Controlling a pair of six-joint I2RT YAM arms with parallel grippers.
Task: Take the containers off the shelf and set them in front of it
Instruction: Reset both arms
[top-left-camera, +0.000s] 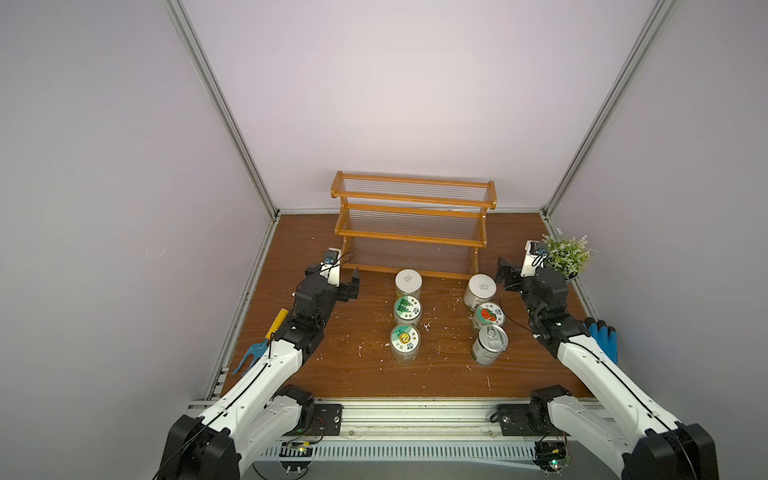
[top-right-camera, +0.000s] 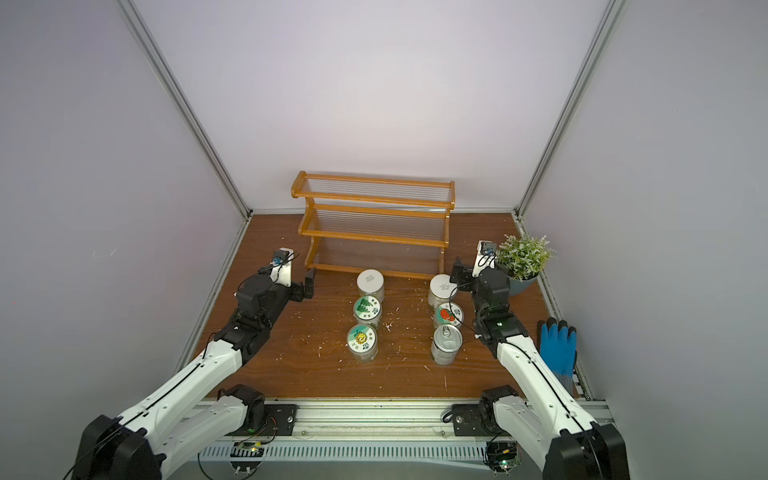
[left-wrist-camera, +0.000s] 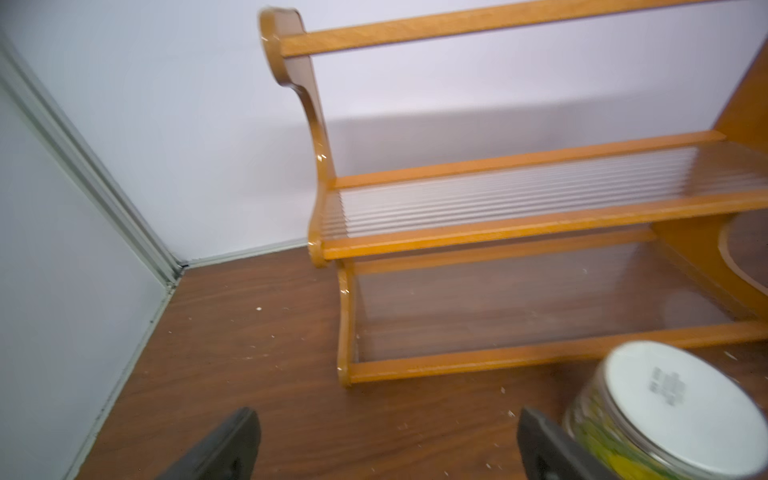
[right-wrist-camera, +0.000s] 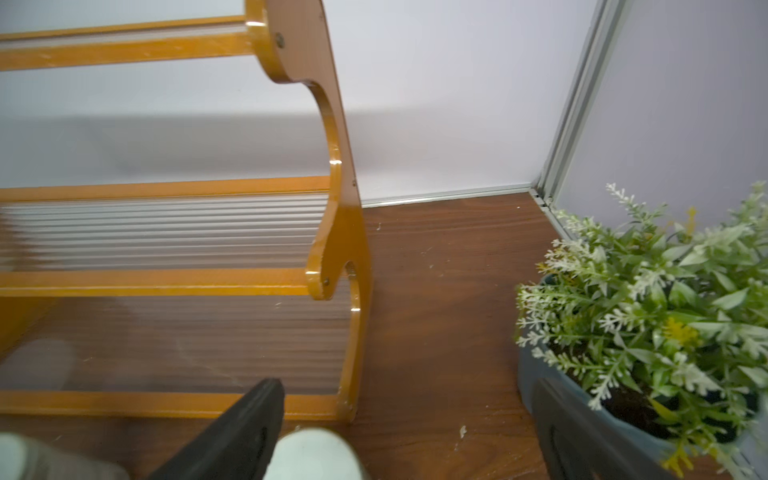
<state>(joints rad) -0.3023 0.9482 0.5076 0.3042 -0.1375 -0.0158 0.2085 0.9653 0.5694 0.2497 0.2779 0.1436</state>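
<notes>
Left fingers (left-wrist-camera: 224, 449) stand wide apart and hold nothing, well above the brown wood-grain surface (top-left-camera: 353, 370). To their left, a yellow-handled blue garden fork (top-left-camera: 259, 347) lies at the surface's edge.

To their right, a three-tier orange-brown wooden shelf (top-left-camera: 415, 200) with clear ribbed tiers stands against the back wall. All six containers stand upright on the surface in front of it, in two columns running from the shelf toward the arms' bases.

- **Left column:** a clear jar with a plain white lid (top-left-camera: 408, 282), a green-labelled jar (top-left-camera: 407, 309) and a yellow-labelled jar (top-left-camera: 404, 338).
- **Right column:** another white-lidded jar (top-left-camera: 480, 289), a red-labelled jar (top-left-camera: 489, 316) and a silver metal can (top-left-camera: 490, 340).

Right fingers (right-wrist-camera: 249, 428) are also spread wide and hold nothing, near the shelf's right end, beside a leafy plant in a blue-grey pot (top-left-camera: 565, 253). A blue glove (top-right-camera: 557, 349) lies at the far right.
</notes>
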